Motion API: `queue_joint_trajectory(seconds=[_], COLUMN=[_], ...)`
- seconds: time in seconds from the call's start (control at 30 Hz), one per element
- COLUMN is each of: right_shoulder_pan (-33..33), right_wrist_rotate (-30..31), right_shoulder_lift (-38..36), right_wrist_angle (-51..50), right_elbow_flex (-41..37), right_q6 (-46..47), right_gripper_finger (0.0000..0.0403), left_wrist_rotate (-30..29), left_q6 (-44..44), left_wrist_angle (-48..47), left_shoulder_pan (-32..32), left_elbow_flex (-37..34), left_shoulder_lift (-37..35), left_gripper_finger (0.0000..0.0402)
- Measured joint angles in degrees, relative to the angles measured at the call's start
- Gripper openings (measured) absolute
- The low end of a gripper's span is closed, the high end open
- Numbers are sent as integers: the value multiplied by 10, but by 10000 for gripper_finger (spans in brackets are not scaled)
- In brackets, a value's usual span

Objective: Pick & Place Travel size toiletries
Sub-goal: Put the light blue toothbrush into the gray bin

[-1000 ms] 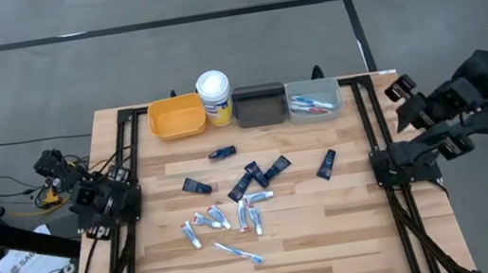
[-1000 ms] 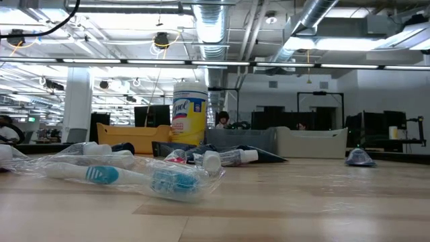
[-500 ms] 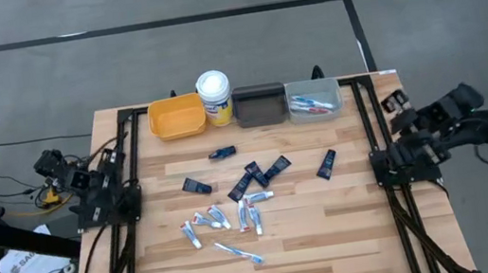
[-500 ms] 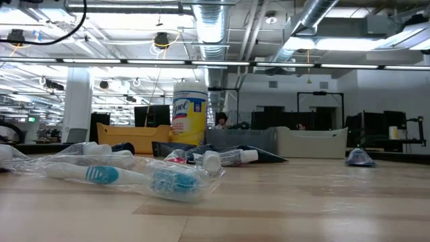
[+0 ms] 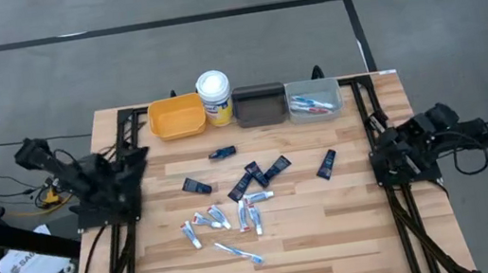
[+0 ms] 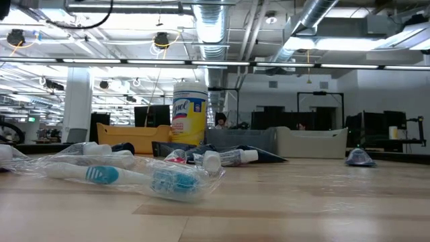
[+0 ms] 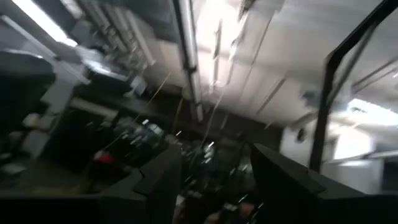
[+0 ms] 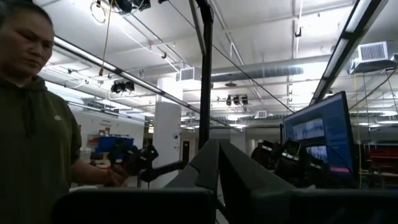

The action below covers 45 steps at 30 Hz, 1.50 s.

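The travel size toiletries (image 5: 245,197) lie scattered flat on the middle of the wooden table (image 5: 334,229): dark navy mini tubes (image 5: 268,170), white tubes (image 5: 253,216) and a wrapped toothbrush (image 5: 239,252). The toothbrush (image 6: 121,176) lies nearest in the low view. A few more sit in the grey bin (image 5: 314,101). My left arm (image 5: 87,178) is folded at the table's left edge, its gripper (image 7: 214,152) open, empty and tipped upward at the room. My right arm (image 5: 422,140) is folded at the right edge, its gripper (image 8: 217,146) shut on nothing.
Along the far edge stand a yellow bin (image 5: 176,115), a white-lidded yellow tub (image 5: 214,90), a dark bin (image 5: 260,105) and the grey bin. Black frame legs run down both table sides. A person (image 8: 31,130) stands beyond the table. Bare wood lies near the front edge.
My right arm has come down and drawn in from beyond the table's right edge, folding over its base. My left arm has lifted off its rest and tipped its gripper upward. The toiletries have not moved.
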Motion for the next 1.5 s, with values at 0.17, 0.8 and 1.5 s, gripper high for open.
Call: queue_joint_trajectory(seconds=[0.17, 0.8, 1.5], right_shoulder_pan=[0, 0, 21], right_wrist_rotate=[0, 0, -1], right_shoulder_lift=[0, 1, 12], right_wrist_angle=[-18, -108, -158], right_elbow_flex=[-34, -135, -136], right_q6=[0, 115, 23], right_gripper_finger=[1, 0, 0], left_wrist_rotate=[-88, -91, 18], left_q6=[8, -111, -238], left_wrist_angle=[0, 12, -22], left_shoulder_pan=[0, 1, 37], left_elbow_flex=[50, 58, 99], left_shoulder_lift=[130, 259, 266], left_gripper_finger=[191, 191, 191])
